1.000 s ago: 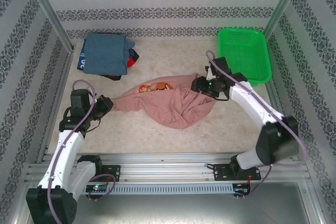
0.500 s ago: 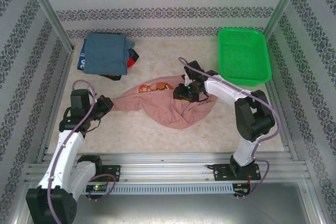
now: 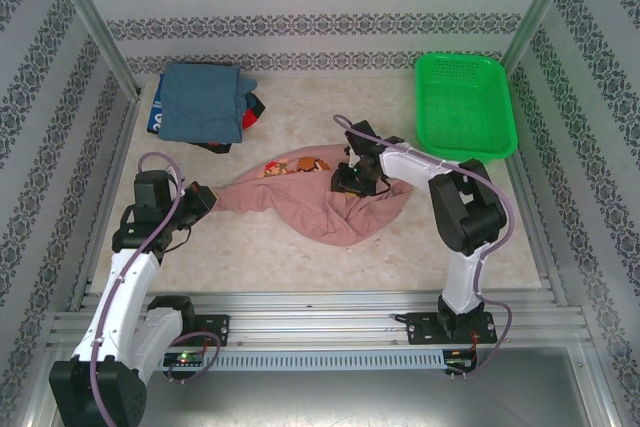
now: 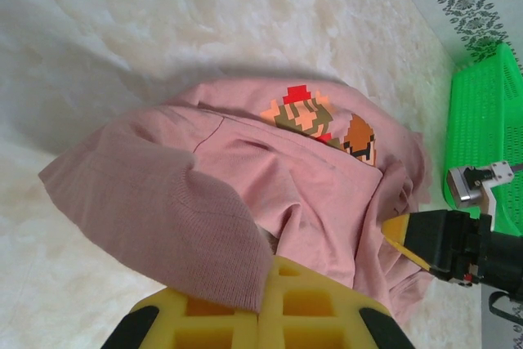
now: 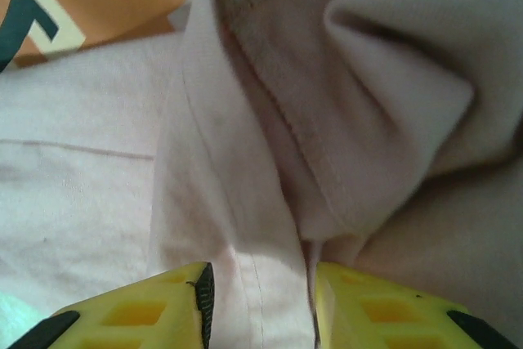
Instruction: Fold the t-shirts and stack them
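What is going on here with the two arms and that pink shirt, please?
Both arms are working on the pink t-shirt, bunched mid-table. The left arm's fingers are shut on its left end. The right arm's fingers sit either side of a fold in its crumpled right side; whether they pinch it is unclear. Folded shirts are stacked far left; the green basket stands far right.

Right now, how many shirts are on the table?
4: pink shirt crumpled mid-table; blue-grey shirt atop the far-left stack, with red shirt and dark shirt edges peeking out beneath. More may be hidden there.
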Motion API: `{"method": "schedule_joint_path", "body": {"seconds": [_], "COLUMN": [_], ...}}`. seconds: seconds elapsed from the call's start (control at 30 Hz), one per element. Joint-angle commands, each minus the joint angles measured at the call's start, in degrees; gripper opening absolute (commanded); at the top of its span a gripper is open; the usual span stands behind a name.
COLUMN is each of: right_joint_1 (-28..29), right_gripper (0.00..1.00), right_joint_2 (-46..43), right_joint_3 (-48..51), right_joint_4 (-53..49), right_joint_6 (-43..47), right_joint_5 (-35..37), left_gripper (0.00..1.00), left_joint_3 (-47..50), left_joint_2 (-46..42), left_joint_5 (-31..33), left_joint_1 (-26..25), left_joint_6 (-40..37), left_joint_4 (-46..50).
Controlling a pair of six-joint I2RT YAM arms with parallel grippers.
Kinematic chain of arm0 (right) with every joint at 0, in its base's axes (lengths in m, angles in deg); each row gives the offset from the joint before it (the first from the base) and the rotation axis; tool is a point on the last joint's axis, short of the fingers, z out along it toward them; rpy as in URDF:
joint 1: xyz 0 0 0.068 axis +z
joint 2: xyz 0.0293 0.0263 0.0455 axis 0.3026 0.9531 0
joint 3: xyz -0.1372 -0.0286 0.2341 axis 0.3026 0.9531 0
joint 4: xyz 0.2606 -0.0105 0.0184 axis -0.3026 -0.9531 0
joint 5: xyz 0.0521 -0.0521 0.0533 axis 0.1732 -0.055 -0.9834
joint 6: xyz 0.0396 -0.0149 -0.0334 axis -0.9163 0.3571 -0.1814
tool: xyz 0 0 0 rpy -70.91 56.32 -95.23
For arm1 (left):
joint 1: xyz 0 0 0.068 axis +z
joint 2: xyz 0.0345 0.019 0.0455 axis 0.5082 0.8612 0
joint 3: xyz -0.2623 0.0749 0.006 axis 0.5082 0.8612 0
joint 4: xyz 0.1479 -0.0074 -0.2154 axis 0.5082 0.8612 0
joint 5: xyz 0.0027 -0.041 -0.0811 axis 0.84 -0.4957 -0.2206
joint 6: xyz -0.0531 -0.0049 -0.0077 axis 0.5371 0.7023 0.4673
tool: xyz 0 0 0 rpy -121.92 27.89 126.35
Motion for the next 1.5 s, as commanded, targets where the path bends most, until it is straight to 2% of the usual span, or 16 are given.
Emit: {"method": "schedule_joint_path", "body": {"seconds": [0.0,0.27,0.3,0.43,0.57,1.0,1.13,1.3,1.47], "right_joint_1": [-0.68,-0.87,-0.78,-0.47,-1.4,-12.5,-15.37,-17.56,-17.64], "right_gripper": [0.38,0.35,0.32,0.07,0.0,0.0,0.0,0.07,0.1], "right_joint_2": [2.08,2.92,3.06,2.72,-1.01,-19.69,-20.84,-20.28,-23.0], "right_joint_3": [-1.77,-3.34,-3.22,-2.43,-1.82,1.86,-0.42,-5.85,-2.84], "right_joint_4": [0.88,0.98,1.54,4.88,5.1,-4.46,-9.36,-21.07,-26.07], "right_joint_6": [-0.72,-1.05,-1.1,-2.2,-3.11,-1.35,1.1,8.62,11.52], "right_joint_5": [2.01,3.3,2.77,-0.31,-1.4,-8.13,-12.21,-16.77,-15.91], "left_gripper": [0.0,0.0,0.0,0.0,0.0,0.0,0.0,0.0,0.0], "left_joint_3": [-1.56,-1.87,-1.75,-1.65,-2.08,-4.71,-7.51,-11.8,-13.92], "left_joint_2": [-0.44,-0.91,-1.08,-1.07,-1.18,-2.59,-2.35,-2.73,-5.11], "left_joint_5": [0.04,0.3,0.3,0.31,0.62,4.13,5.99,10.02,14.22], "left_joint_1": [-0.83,-0.83,-0.83,-0.83,-0.81,-0.75,-0.66,-0.65,-0.49], "left_joint_6": [-1.47,-1.74,-1.71,-1.76,-2.17,-4.1,-5.11,-6.62,-7.34], "left_joint_4": [1.67,2.51,2.51,2.51,3.1,5.09,6.16,9.58,12.61]}}
